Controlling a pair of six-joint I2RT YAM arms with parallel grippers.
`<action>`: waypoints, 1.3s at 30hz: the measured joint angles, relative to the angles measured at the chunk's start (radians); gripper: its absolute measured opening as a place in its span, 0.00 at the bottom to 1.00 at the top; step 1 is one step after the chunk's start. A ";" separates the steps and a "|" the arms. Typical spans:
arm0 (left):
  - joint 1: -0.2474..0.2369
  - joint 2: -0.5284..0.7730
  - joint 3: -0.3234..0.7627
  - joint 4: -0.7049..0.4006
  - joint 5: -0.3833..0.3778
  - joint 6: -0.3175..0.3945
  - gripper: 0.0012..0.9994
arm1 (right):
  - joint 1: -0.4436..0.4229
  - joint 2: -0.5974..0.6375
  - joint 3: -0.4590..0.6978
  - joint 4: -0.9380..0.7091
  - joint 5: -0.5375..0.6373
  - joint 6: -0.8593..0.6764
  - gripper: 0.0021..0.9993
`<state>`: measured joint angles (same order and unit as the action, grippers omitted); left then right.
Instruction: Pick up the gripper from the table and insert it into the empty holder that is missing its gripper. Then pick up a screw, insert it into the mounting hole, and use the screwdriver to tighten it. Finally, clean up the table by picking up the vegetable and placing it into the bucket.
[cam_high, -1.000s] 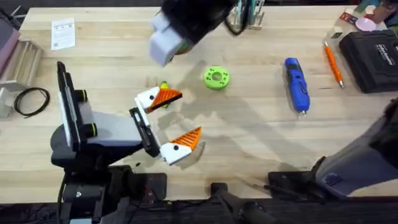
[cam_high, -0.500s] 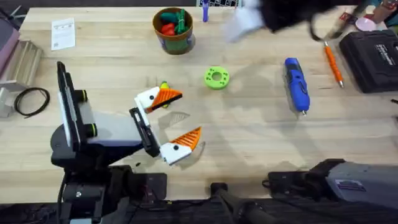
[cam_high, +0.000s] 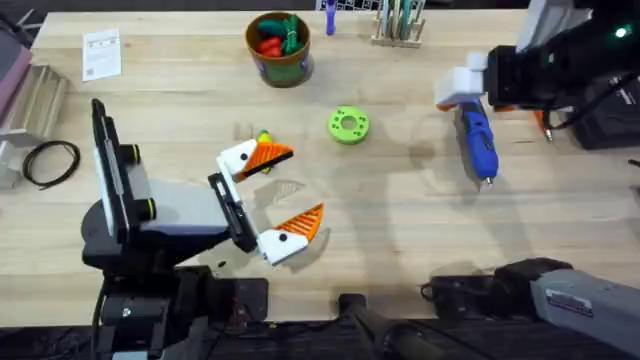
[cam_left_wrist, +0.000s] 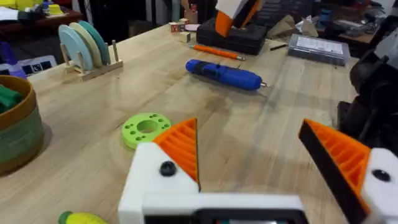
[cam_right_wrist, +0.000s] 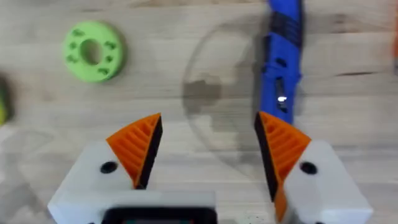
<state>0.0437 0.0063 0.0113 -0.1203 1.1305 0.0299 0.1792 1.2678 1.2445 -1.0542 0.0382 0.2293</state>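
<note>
The right gripper (cam_right_wrist: 208, 146) is held wide open and empty above the table, just beside the screwdriver (cam_high: 477, 135) at the right. Half a second ago it was blurred at the far edge; it has since been swung right to beside the screwdriver, which lies unmoved.

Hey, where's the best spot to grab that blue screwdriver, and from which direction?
Probably the middle of the screwdriver body, from above. It lies flat on the table, bit pointing toward the arms' bases, so the open right gripper should straddle its width.
</note>
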 joint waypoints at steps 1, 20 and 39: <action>0.000 0.000 0.000 0.000 0.000 0.000 0.99 | -0.005 0.000 -0.006 0.000 0.027 0.013 0.89; 0.000 0.000 0.000 0.000 0.000 0.000 0.99 | -0.039 0.013 -0.012 -0.019 0.153 0.102 0.89; 0.000 0.000 0.000 0.000 -0.001 0.004 0.01 | -0.039 0.013 -0.012 0.003 0.156 0.132 0.93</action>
<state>0.0437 0.0063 0.0113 -0.1200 1.1297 0.0342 0.1398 1.2804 1.2327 -1.0515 0.1944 0.3610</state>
